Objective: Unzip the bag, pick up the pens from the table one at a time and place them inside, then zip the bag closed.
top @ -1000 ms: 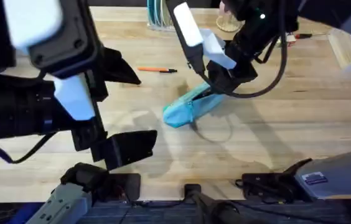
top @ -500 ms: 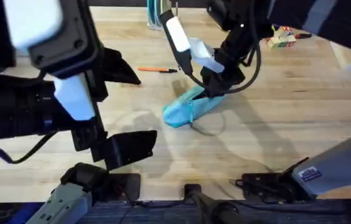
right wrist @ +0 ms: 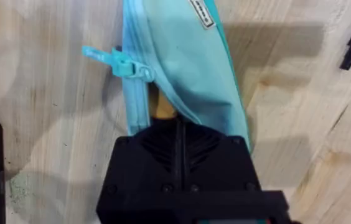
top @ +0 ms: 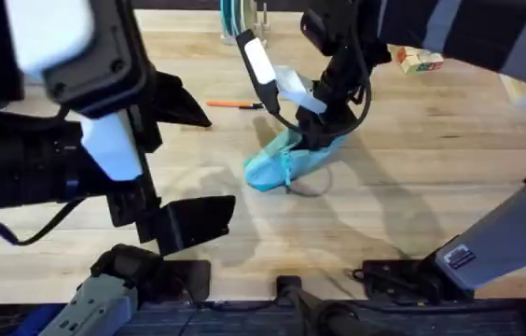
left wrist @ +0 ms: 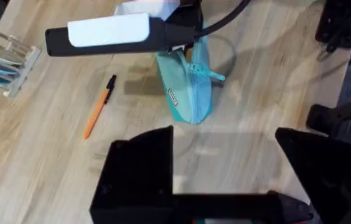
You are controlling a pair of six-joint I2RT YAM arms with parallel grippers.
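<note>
On the left, my left pincer (left wrist: 225, 180) hangs above the wooden table (top: 431, 159) with its black fingers spread wide and nothing between them, well apart from the work. Moving right, one orange pen (top: 235, 105) with a black end lies flat on the bare wood, near the bag but not touching it. Next comes the turquoise bag (top: 286, 161), lying at a slant near the middle of the table, its zip pull (right wrist: 121, 63) sticking out to one side partway along the zipper. Farthest right, my right pincer (top: 317, 133) sits at the far end of the bag, fingers pressed together and reaching into its open mouth to put a pen in. The zipper looks open beside that grip, so I judge the unzipping is done. To place the pen well, I should open my right pincer to let it go inside the bag, and keep my free left pincer where it is.
</note>
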